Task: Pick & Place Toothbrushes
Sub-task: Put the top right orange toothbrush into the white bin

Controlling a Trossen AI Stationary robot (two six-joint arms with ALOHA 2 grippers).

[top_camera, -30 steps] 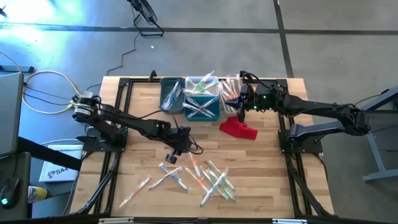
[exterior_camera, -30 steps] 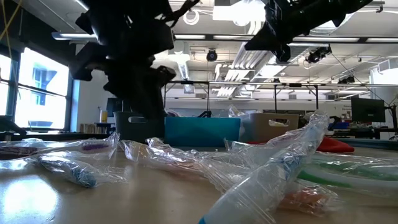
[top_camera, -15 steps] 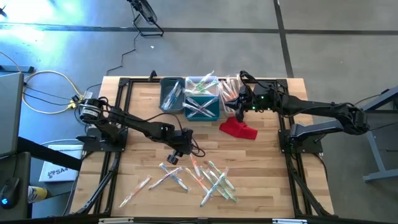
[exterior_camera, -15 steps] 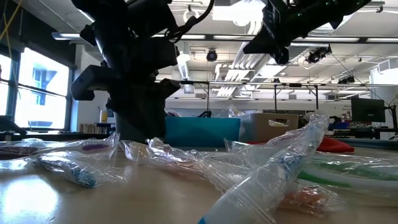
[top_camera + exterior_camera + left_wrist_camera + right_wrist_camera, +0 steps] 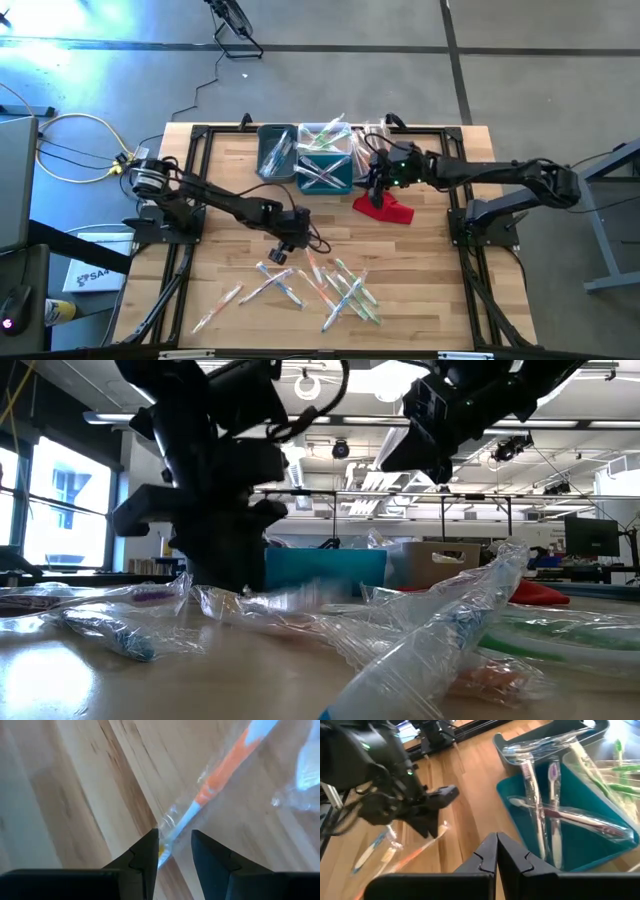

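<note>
Near the table middle, left gripper (image 5: 174,851) partly open around a wrapped orange-handled toothbrush (image 5: 212,782); right gripper (image 5: 496,851) closed, empty, beside the teal bin (image 5: 600,852).

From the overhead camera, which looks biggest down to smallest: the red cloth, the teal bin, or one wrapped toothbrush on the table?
1. Teal bin.
2. Red cloth, only a little smaller, part hidden by the arm.
3. Toothbrush, clearly the smallest.
</note>
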